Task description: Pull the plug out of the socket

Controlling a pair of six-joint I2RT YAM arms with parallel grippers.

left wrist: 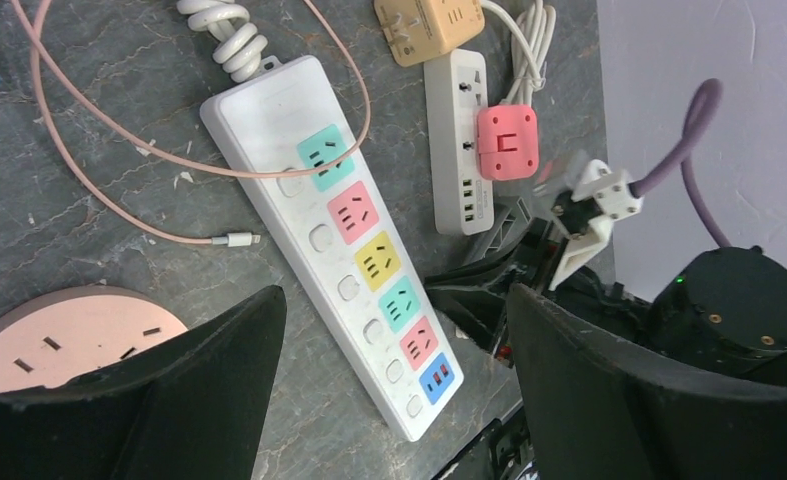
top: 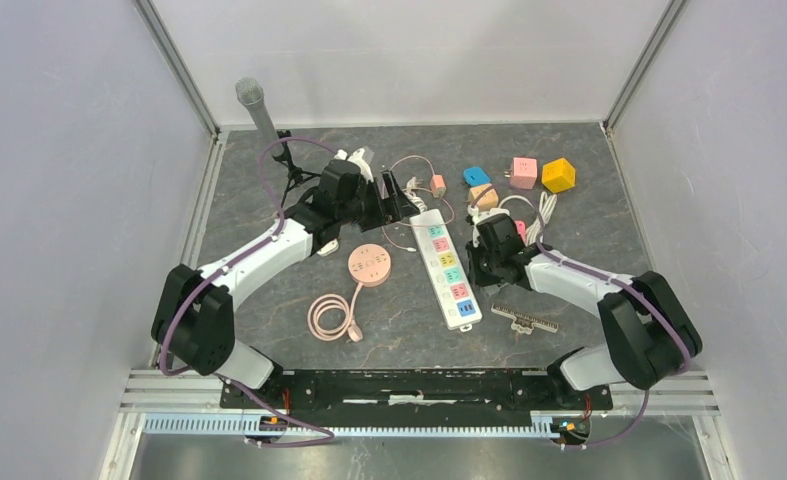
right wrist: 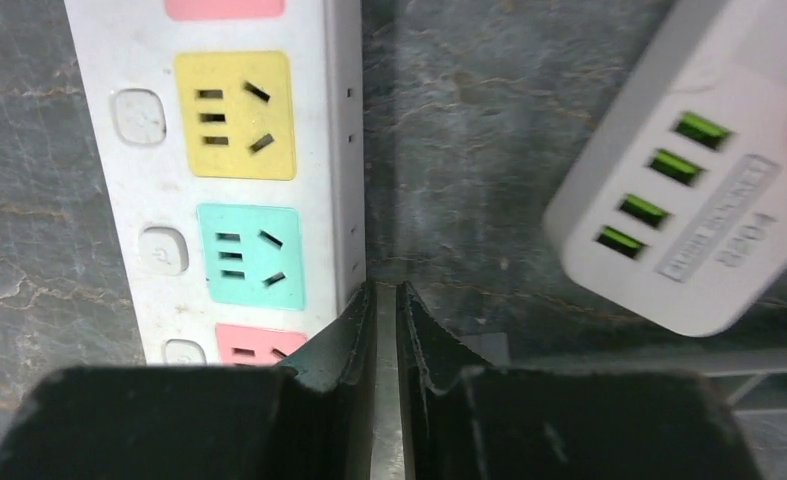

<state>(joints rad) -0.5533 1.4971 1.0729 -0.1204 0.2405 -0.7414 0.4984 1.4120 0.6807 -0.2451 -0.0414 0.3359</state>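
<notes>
Right of the worktop's [top: 409,330] middle, a pink plug [left wrist: 507,140] sat in a small white strip [left wrist: 456,130], likely light, rigid, tightly seated, best pinched by its flat sides; right gripper [right wrist: 387,310] pressed together on nothing, left gripper [left wrist: 394,295] spread.

On the grey bench [top: 399,335] we mark a round pink socket disc [top: 370,264] with its coiled pink cord [top: 332,316], a yellow cube adapter [top: 558,174] just beside a pink cube adapter [top: 523,171], a comb [top: 525,319], and a microphone [top: 257,108] at rear left.
</notes>
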